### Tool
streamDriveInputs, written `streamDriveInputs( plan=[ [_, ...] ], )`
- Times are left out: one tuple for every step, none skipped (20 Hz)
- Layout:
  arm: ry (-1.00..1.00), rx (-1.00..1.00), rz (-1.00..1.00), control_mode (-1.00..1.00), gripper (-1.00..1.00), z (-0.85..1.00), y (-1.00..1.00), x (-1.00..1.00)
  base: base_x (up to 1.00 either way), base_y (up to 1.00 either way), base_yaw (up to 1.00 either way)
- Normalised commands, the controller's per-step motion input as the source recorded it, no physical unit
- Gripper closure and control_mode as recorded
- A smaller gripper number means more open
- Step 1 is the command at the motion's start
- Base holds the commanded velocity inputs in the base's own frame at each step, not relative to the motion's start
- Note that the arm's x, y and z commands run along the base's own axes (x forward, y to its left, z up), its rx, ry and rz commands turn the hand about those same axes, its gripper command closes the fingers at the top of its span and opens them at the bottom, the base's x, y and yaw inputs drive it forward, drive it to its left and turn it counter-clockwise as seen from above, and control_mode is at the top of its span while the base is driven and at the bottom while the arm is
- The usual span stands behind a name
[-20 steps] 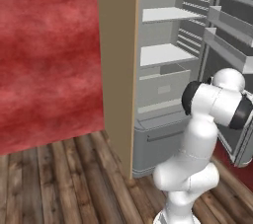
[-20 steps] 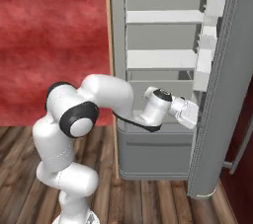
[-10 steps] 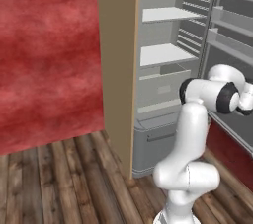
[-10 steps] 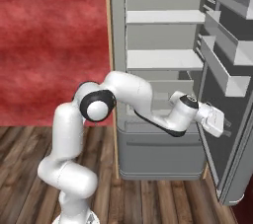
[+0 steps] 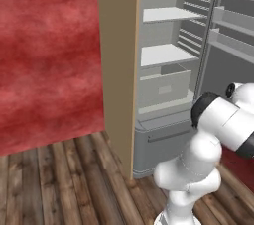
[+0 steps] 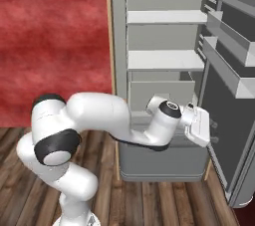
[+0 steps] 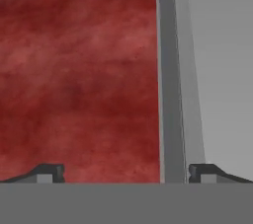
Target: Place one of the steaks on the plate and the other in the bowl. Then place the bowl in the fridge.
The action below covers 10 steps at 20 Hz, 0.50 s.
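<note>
From where I sit, the fridge (image 6: 164, 70) door (image 6: 231, 95) has swung much wider over the last second: a moment ago it stood nearly edge-on beside the arm, and now its inner racks face me in the right base view, with the pale shelves (image 6: 164, 60) and the drawer front beneath them fully exposed. The arm has followed the door outward, and the gripper (image 6: 211, 133) now sits right at the door's lower inner face. I think it is pushing rather than gripping, though at this angle I cannot be sure whether it touches the panel. In the hand view the two fingertips (image 7: 49, 172) stand far apart with nothing between them, looking past the grey door edge (image 7: 170, 80) at the red wall (image 7: 79, 70). So the tool is spread wide and carrying nothing.

I read this as the door-opening step nearly finished, clearing the way for the bowl. The shelves I can see hold nothing. The steaks, plate and bowl must be elsewhere in the kitchen, so the sorting and the carry are ahead of me or waiting behind the base.
</note>
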Motion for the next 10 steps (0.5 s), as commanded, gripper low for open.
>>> streamDriveInputs(
  plan=[
    [-0.05, -0.08, 0.16, -1.00, -1.00, 0.46, 1.00, -0.96, 0.00, 0.00, 0.00],
    [-0.01, -0.04, 0.16, -1.00, -1.00, 0.24, 1.00, -0.90, 0.00, 0.00, 0.00],
    [0.00, 0.00, 0.14, -1.00, -1.00, 0.00, 1.00, -0.80, 0.00, 0.00, 0.00],
    [0.00, 0.21, 0.11, -1.00, -1.00, -0.39, 1.00, -0.71, 0.00, 0.00, 0.00],
    [0.00, 0.34, 0.08, -1.00, -1.00, -0.56, 1.00, -0.52, 0.00, 0.00, 0.00],
    [0.00, 0.39, 0.07, -1.00, -1.00, -0.56, 1.00, -0.38, 0.00, 0.00, 0.00],
    [0.00, 0.44, 0.06, -1.00, -1.00, -0.37, 1.00, -0.19, 0.00, 0.00, 0.00],
    [0.00, 0.46, 0.03, -1.00, -1.00, -0.22, 1.00, -0.06, 0.00, 0.00, 0.00],
    [0.00, 0.48, 0.01, -1.00, -1.00, -0.04, 1.00, 0.00, 0.00, 0.00, 0.00],
    [0.02, 0.51, 0.00, -1.00, -1.00, 0.00, 1.00, 0.00, 0.00, 0.00, 0.00]
  ],
)
